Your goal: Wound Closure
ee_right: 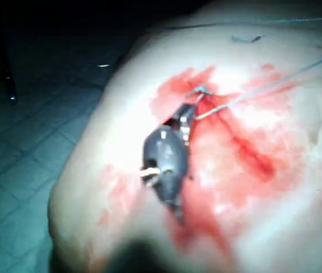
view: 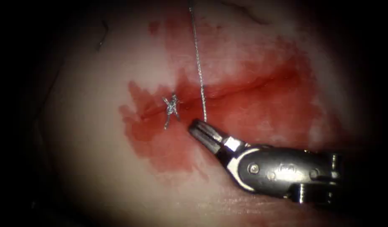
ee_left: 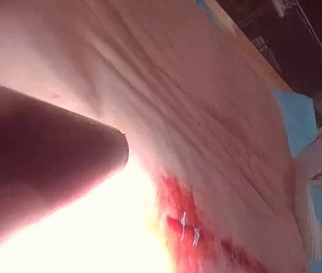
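One tool works the field in the endoscope view: the right arm's tool (view: 201, 128), coming in from the lower right, its shaft body nearest the lens and its tip angled up and left toward the cut (view: 244, 89). Jaws are closed together into a narrow blunt tip. The thread (view: 199, 63) ends right at that tip, so it looks pinched there, though the grip itself is too fine to confirm beyond contact. From the tip the thread runs nearly straight upward, long axis close to vertical, leaning slightly left, crossing the cut and passing out past the top edge. Just left of the tip, near but apart, sits a tied knot (view: 171, 107) with short tails on the cut's left end. Red fluid (view: 169, 147) stains the tissue (view: 89, 126) around the cut. Needle: cannot tell where it lies. Right wrist view: same tool (ee_right: 188, 116) beside the knot (ee_right: 202, 91), thread trailing away across the tissue.
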You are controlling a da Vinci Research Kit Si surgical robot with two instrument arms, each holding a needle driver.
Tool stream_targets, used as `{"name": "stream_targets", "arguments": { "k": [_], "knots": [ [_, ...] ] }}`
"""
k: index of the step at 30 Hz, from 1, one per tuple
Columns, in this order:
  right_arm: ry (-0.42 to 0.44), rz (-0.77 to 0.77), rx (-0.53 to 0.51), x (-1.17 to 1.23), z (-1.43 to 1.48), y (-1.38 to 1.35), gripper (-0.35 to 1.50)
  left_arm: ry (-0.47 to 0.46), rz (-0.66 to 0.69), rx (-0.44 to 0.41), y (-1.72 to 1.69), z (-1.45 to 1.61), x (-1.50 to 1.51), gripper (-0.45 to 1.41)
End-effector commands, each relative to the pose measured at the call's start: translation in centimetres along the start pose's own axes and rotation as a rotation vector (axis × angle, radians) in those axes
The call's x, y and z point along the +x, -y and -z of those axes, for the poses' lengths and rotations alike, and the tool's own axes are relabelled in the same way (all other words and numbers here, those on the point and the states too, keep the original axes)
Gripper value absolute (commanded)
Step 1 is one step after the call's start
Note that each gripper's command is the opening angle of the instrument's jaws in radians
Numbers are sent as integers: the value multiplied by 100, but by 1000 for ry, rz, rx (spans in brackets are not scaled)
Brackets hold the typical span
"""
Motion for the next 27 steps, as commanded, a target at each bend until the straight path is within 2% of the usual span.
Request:
{"name": "stream_targets", "arguments": {
  "k": [1, 7, 25, 27],
  "knots": [
    [-1, -2, -4, -2, -2, -3, -35, -8, -2, -5, 3, -5, 8, -35],
    [0, -2, -29, -10, 17, -25, -35, -21, 2, -16, 5, -7, 10, -35],
    [5, 0, -23, -9, 12, -16, -35, -24, 4, -9, 6, -14, 11, -35],
    [1, -1, -16, -9, 12, -17, -35, -27, 3, -32, 0, -13, 7, -35]
  ]
}}
